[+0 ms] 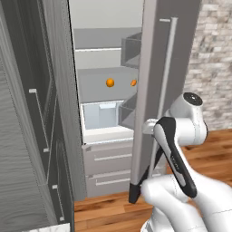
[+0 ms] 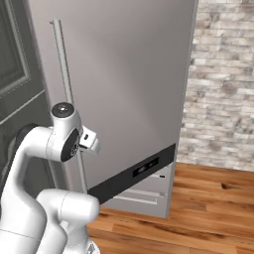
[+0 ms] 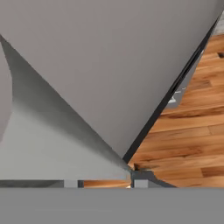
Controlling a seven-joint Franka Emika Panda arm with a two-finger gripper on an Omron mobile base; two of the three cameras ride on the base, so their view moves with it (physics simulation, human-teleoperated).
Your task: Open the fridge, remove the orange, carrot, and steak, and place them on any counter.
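**Fridge door swung open, gripper pinched on the handle bar**

I see the fridge (image 1: 108, 68) with its tall door (image 1: 156, 68) standing open, a smooth, flat light-grey slab. One long thin bar handle (image 1: 166, 77) runs upright down its face, and one black band (image 2: 133, 173) crosses its lower edge. In the right base view the same door face fills most of the frame, matte and unmarked.

My gripper (image 1: 148, 127) sits at the handle, about midway down the bar; the fingers are drawn in narrow, and as far as I can judge they are clamped on the bar, though the contact itself is hidden by the wrist. In the hand view I see two small light-grey finger tips (image 3: 139, 183) at the bottom, pressed close to the grey door surface.

Inside, the cavity is white with flat grey shelves. On one shelf I count two small orange items: a round, smooth orange (image 1: 109, 82), and a second orange shape (image 1: 133, 83) partly cut off by the door edge, too hidden to name. They lie apart on the same shelf. Below sits one pale, boxy translucent bin (image 1: 102, 115). Under the cavity are two grey drawer fronts (image 1: 108, 158), each with a thin horizontal bar.

Left stand dark grey panelled cabinets (image 1: 41, 113). The floor (image 2: 208, 198) is glossy wooden planks; a rough pale brick wall (image 2: 223, 74) rises on the right.
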